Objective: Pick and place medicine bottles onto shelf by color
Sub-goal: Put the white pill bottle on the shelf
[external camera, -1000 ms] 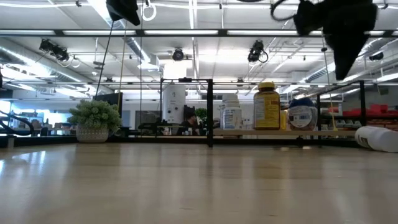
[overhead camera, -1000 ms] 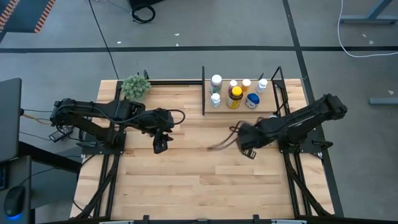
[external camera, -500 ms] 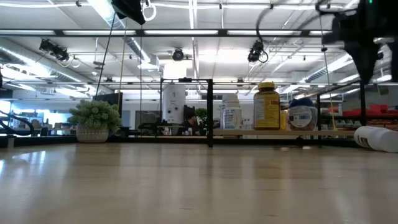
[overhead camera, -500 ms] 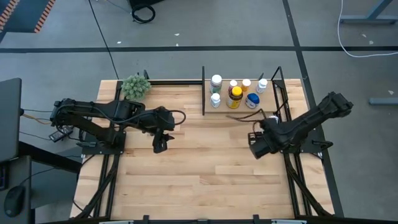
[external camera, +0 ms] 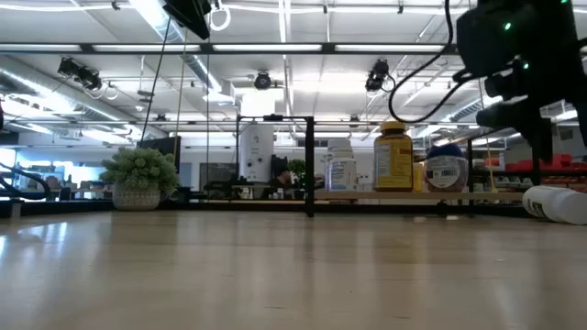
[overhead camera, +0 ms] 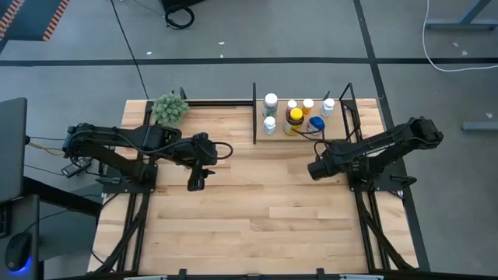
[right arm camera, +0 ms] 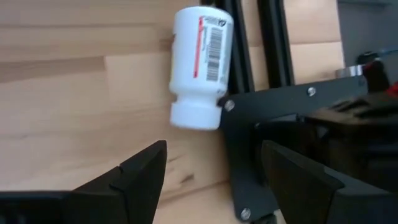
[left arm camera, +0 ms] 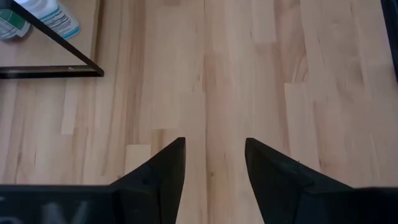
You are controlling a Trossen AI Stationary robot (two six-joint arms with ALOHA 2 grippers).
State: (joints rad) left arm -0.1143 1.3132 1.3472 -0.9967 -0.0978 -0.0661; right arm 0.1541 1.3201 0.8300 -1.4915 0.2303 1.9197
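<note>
The shelf, a light board framed by black rods, stands at the table's far right. Several medicine bottles stand upright on it, among them an amber one with a yellow lid and a blue-lidded one. One white bottle lies on its side on the table against black rods; the low view shows it at the right edge. My right gripper hangs open above the table just short of that bottle's cap, touching nothing. My left gripper stands open over bare wood at the table's left middle.
A green fuzzy plant ball sits at the far left corner. The right arm's black base plate and rails lie right beside the fallen bottle. Bare planks stretch across the table's middle and near side.
My right gripper has swung from the table's middle toward the right edge, then a little toward the far edge, ending near the shelf's near right corner, and has come lower. The bottles on the shelf have stayed where they were.
</note>
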